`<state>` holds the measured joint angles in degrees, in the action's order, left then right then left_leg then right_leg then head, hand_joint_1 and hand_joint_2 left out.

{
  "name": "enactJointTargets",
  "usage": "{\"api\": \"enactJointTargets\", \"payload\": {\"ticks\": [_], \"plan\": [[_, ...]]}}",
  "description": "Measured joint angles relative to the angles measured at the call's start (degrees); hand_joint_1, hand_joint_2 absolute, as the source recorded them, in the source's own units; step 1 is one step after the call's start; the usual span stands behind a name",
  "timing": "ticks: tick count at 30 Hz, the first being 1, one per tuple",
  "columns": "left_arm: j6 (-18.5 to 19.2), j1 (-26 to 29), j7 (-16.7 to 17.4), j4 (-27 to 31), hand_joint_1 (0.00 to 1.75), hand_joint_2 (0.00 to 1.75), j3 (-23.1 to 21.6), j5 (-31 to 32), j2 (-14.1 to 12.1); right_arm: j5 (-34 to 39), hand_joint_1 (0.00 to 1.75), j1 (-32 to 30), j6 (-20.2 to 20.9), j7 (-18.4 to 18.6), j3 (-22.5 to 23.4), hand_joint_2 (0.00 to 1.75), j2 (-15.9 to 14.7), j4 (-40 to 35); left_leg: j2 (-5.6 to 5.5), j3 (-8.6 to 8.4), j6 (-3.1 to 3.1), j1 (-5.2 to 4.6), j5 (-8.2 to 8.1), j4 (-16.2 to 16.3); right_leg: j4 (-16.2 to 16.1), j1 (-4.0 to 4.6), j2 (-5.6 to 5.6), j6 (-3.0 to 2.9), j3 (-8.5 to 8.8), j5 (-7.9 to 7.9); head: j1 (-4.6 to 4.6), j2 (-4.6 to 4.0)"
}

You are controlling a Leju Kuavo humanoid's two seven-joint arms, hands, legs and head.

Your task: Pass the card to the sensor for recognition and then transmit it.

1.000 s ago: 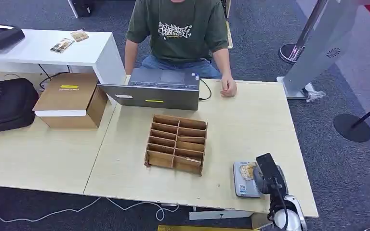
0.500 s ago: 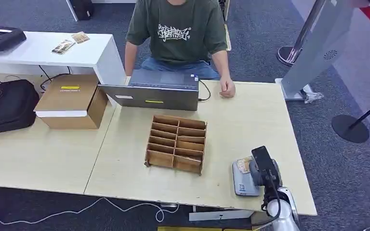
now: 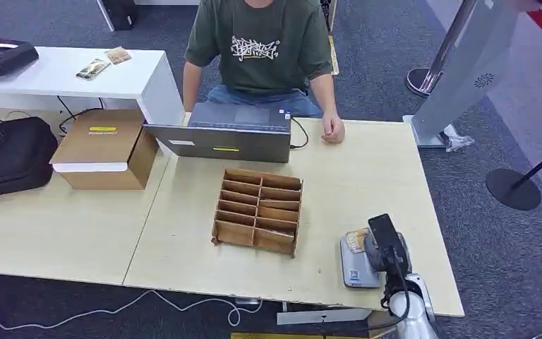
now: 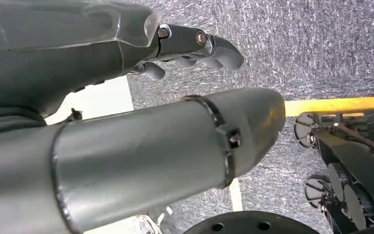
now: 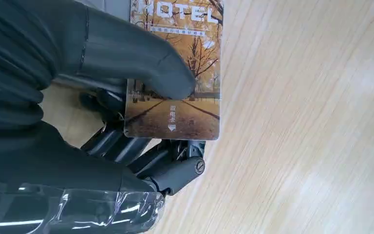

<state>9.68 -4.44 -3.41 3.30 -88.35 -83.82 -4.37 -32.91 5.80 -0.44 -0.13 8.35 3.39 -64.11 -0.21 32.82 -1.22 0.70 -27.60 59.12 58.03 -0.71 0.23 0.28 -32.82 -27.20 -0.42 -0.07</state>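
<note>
My right hand (image 3: 384,247) hovers at the near right of the table, over the grey sensor pad (image 3: 353,267). It pinches a hotel card (image 5: 175,73) printed with an autumn avenue between thumb (image 5: 126,48) and fingers (image 5: 141,151); the card's corner (image 3: 357,241) shows over the pad. The card lies flat just above the pad's grey edge (image 5: 114,7). My left hand (image 4: 195,46) hangs beside the body above grey carpet, fingers loosely curled with nothing in them. A person (image 3: 261,49) sits across the table, one hand (image 3: 334,129) resting on it.
A wooden compartment rack (image 3: 258,210) stands mid-table left of the pad. A laptop (image 3: 229,131) lies at the far edge. A cardboard box (image 3: 102,147) and black bag (image 3: 7,152) sit on the left table. A grey kiosk stand (image 3: 459,70) rises at the right.
My right hand moved a little farther over the sensor pad with the card between one second and half a second ago, then stayed put. The view shifted slightly.
</note>
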Motion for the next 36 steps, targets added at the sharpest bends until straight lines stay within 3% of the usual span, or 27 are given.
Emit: {"api": "enactJointTargets", "payload": {"ticks": [11,20,24,28,31,33,34,36], "plan": [[-0.8,0.3,-0.9,0.0,0.0,0.0,0.0,-0.3,0.6,1.1,1.75,-5.2,-5.6,-3.5,0.3,1.75,1.3,-11.1,-0.04,0.42,0.0,-0.02,0.0,0.0,0.0,-0.01,-0.04,0.01,-0.37,-0.01,0.0,0.0],[-0.6,0.2,-1.0,0.0,0.0,0.0,0.0,0.2,0.8,-3.8,1.75,-7.5,-9.5,-4.4,0.3,1.75,1.9,-17.9,-0.04,0.52,0.03,-0.02,-0.02,0.0,0.0,-0.01,-0.04,0.04,-0.48,-0.06,0.0,0.0],[-0.8,0.2,-1.1,0.0,0.0,0.0,0.0,0.2,0.9,-12.3,1.75,-8.2,-14.1,-3.8,0.3,1.75,2.1,-19.7,-0.04,0.53,0.03,-0.02,-0.02,0.0,0.0,-0.01,-0.04,0.04,-0.48,-0.06,0.0,0.0],[-0.9,0.2,-1.9,0.0,0.0,0.0,0.0,0.0,1.1,-31.1,1.75,-8.6,-20.5,-1.5,-0.5,1.75,2.1,-21.1,-0.03,0.53,0.03,-0.02,-0.02,0.0,0.0,-0.01,-0.03,0.04,-0.48,-0.06,0.0,0.0],[-0.8,0.2,-2.1,0.0,0.0,0.0,0.0,-0.2,1.4,-47.6,1.75,-9.0,-24.6,2.2,-1.5,1.75,2.1,-21.4,-0.04,0.53,0.03,-0.02,-0.02,0.0,0.0,-0.01,-0.04,0.04,-0.48,-0.06,0.02,-0.02],[-0.8,0.2,-2.1,0.0,0.0,0.0,0.0,-0.4,1.4,-55.6,1.75,-9.2,-26.7,7.0,-2.8,1.75,1.5,-21.4,-0.03,0.54,0.03,-0.02,-0.02,0.0,0.0,-0.01,-0.03,0.04,-0.48,-0.06,0.0,0.0],[-0.8,0.2,-2.1,0.0,0.0,0.0,0.0,-0.5,1.4,-56.5,1.75,-9.1,-26.9,11.7,-3.8,1.75,0.2,-21.4,-0.04,0.58,0.03,-0.02,-0.02,0.0,0.0,-0.01,-0.04,0.04,-0.47,-0.06,-0.04,0.0],[-0.7,0.2,-2.1,0.0,0.0,0.0,0.0,-0.6,1.4,-57.0,1.75,-8.3,-26.5,25.3,-9.7,1.75,-4.9,-20.9,-0.14,0.67,0.04,-0.06,-0.01,0.0,0.0,-0.04,-0.14,0.05,-0.48,-0.05,-0.02,0.0]]}}
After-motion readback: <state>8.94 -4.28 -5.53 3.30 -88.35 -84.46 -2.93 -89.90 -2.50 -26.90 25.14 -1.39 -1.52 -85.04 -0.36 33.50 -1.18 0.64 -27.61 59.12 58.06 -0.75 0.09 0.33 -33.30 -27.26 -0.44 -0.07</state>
